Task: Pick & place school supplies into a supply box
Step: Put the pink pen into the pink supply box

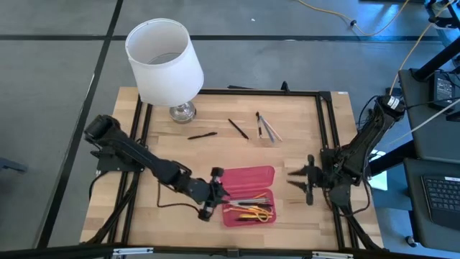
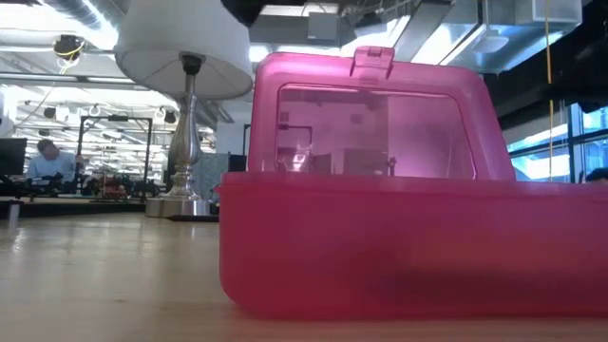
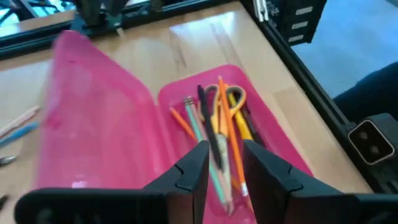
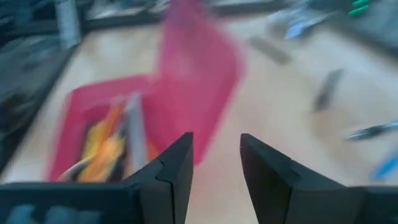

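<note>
1. Four views, high one first: pink box [image 1: 248, 194] lying open near the table's near edge, lid toward the far side, tray holding several supplies [image 1: 250, 209], scissors among them.
2. Left gripper [image 1: 213, 193] at the box's left end, over the tray rim; right gripper [image 1: 307, 180] hanging just right of the box, apart from it.
3. Left to collect, on the far half of the table: black pen [image 1: 203, 134], second black pen [image 1: 238, 128], and a small cluster of pens [image 1: 266, 127] to their right. Task judged well past halfway, not finished.
4. Low view: box wall [image 2: 408, 247] filling the frame, lid standing up behind it; lamp [image 2: 185, 114] to the left on pale wood; an office room beyond, with a seated person [image 2: 46, 160] far left.
5. Left wrist view: fingers [image 3: 191, 177] parted a little, nothing clamped between them; black pen [image 3: 211, 127] lying in the tray just under the gap, beside orange pencils and yellow scissors [image 3: 231, 99].
6. Right wrist view: fingers [image 4: 175, 171] apart with bare table in the gap, holding nothing; box [image 4: 193, 81] ahead, motion-smeared.
7. Surface: light wooden tabletop [image 1: 302, 216] inside a black frame, grey floor around, desks and cables to the right.
</note>
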### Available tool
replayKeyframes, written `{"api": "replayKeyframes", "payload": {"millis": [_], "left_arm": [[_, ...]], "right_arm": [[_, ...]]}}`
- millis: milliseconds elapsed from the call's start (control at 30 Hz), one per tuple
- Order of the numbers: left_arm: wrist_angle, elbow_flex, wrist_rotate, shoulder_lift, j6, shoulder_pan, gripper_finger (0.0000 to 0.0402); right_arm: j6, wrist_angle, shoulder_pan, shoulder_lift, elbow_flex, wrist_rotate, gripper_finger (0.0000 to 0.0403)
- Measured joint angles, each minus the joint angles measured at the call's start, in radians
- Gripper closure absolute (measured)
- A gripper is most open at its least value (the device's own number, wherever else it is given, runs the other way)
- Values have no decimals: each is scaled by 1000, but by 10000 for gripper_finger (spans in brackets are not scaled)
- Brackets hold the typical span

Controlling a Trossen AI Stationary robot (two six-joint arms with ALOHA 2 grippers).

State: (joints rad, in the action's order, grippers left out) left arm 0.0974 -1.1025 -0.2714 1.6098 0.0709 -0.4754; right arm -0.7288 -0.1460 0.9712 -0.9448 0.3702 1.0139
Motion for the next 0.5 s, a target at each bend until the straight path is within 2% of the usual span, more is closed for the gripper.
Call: {"api": "replayKeyframes", "payload": {"millis": [67, 167, 367, 500], "left_arm": [[-16, 56, -3, -55, 8, 10, 313], [-108, 167, -27, -145, 20, 23, 311], [-412, 433, -54, -293, 11, 35, 315], [-608, 592, -127, -338, 8, 35, 314]], "right_arm": [[4, -11, -30, 0, 0, 68, 267], [3, -69, -91, -2, 0, 76, 267], [-21, -209, -236, -15, 0, 74, 267], [-16, -228, -321, -22, 0, 99, 267]]}}
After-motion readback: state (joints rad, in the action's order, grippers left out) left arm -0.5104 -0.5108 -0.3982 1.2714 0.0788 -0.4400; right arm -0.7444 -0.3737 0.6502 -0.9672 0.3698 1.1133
